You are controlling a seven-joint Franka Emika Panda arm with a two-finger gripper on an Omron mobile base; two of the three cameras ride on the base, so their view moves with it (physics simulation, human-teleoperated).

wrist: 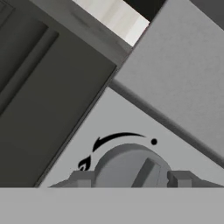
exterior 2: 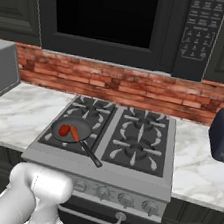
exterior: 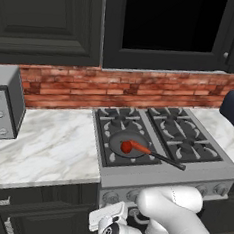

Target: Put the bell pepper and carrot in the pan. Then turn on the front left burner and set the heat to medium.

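The bell pepper [exterior: 126, 147] and the carrot [exterior: 140, 147] lie touching in the pan [exterior: 118, 138], which sits on the front left burner [exterior: 110, 156] of the silver stove [exterior: 219, 170], its black handle [exterior: 168, 160] pointing right. At the stove's front panel, the gripper [wrist: 131, 179] sits on a grey control knob [wrist: 129, 166], one finger [wrist: 81, 178] at each side; it seems to be clenched on the knob, though the contact is cut off at the picture's edge. A flame mark [wrist: 84, 164] and curved arrow [wrist: 117, 138] are printed beside the knob.

Arm folded low; claw [wrist: 131, 178] fingers straddle a round knob [wrist: 131, 168] (closed on it).
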